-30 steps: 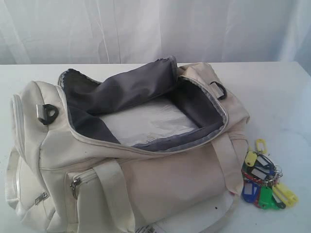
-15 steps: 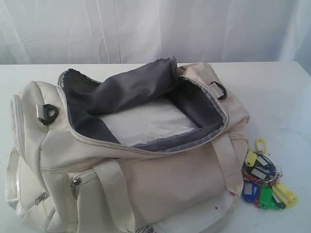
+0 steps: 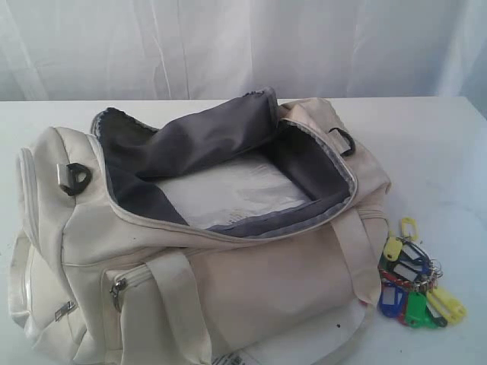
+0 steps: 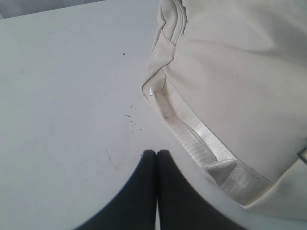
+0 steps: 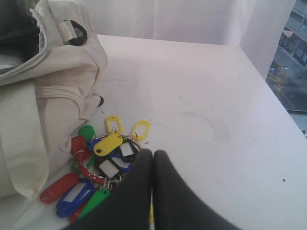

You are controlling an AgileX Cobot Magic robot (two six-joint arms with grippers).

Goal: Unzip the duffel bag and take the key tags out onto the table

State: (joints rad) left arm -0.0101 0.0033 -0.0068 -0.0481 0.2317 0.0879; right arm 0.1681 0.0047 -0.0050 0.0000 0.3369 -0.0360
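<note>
With the bag open and the tags on the table at lower right, both the left gripper and right gripper are closed, empty (right looks nearest the tags), so a low sweep might snag a ring.

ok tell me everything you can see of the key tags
The key tags are a small bunch of flat plastic tags in yellow, blue, green and red, several with white label windows, joined on metal rings. They lie fanned out on the white table, outside the duffel bag, close by its end beside a cream strap; whether they touch it is unclear. In the right wrist view the shut right pincer sits in front of the bunch, hiding part of it.
</note>
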